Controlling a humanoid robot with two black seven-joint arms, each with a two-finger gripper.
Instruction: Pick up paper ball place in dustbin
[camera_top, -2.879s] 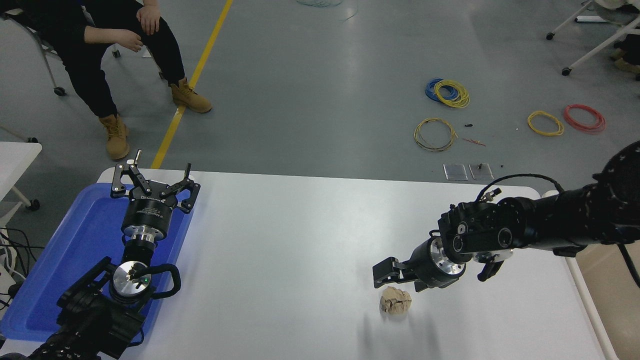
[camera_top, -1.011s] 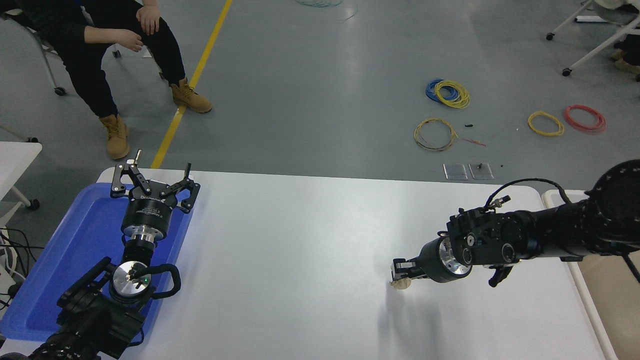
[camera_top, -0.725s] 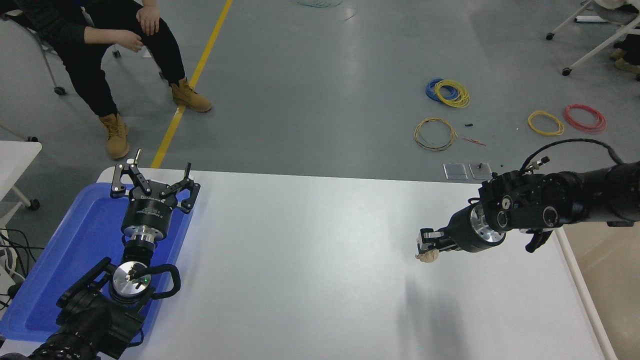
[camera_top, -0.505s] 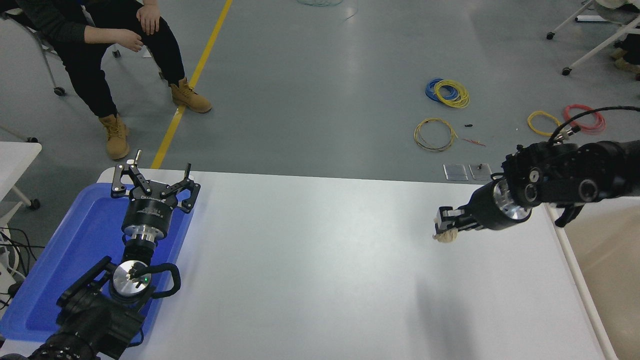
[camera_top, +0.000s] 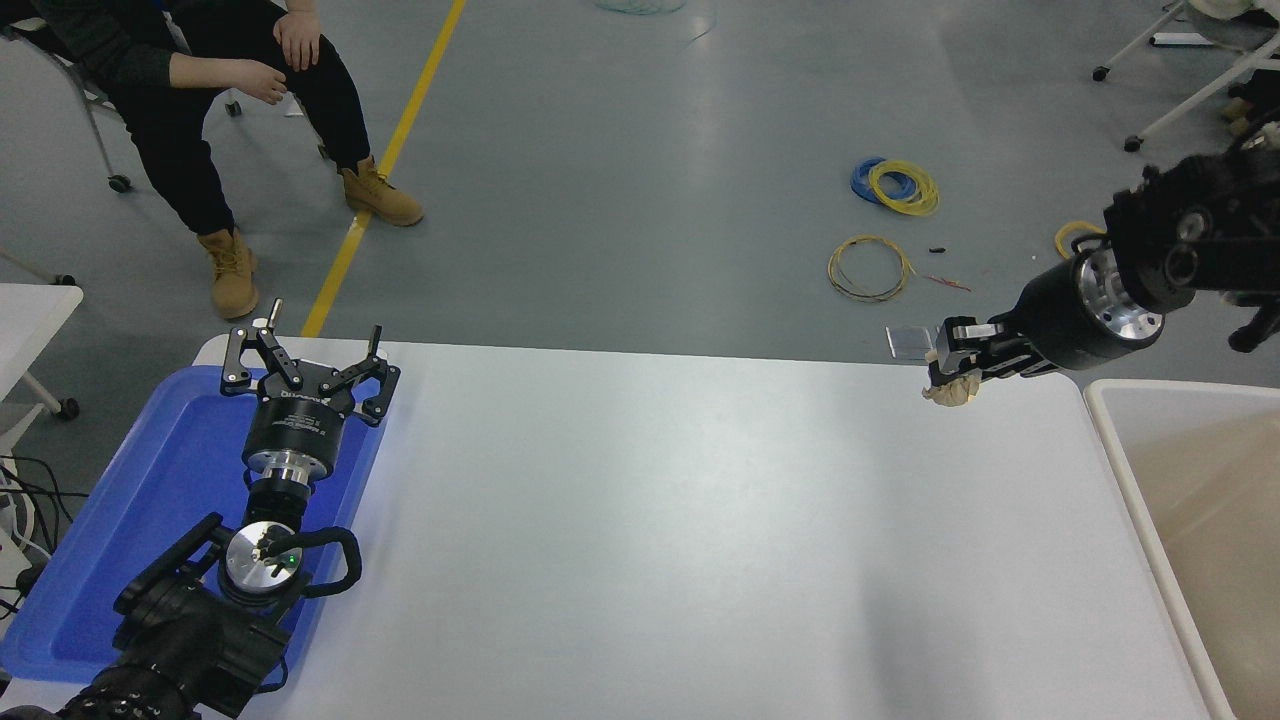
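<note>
Black arms (camera_top: 1190, 240), silver wrist rings

A crumpled tan-brown paper ball (camera_top: 950, 393) contrasts with the plain white table (camera_top: 640, 520). The shallow plastic tray (camera_top: 150, 500) is solid blue. The white-rimmed rectangular dustbin (camera_top: 1125, 450) is beige inside.

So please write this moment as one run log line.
right gripper: shut on paper ball, raised over table's far right edge | dustbin: not reached | left gripper: open, parked over blue tray

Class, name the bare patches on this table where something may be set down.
The white table is bare from the shallow blue plastic tray across to the white-rimmed beige dustbin. The parked left gripper crowds the tray. The right gripper holds the crumpled tan paper ball above the far right corner.
</note>
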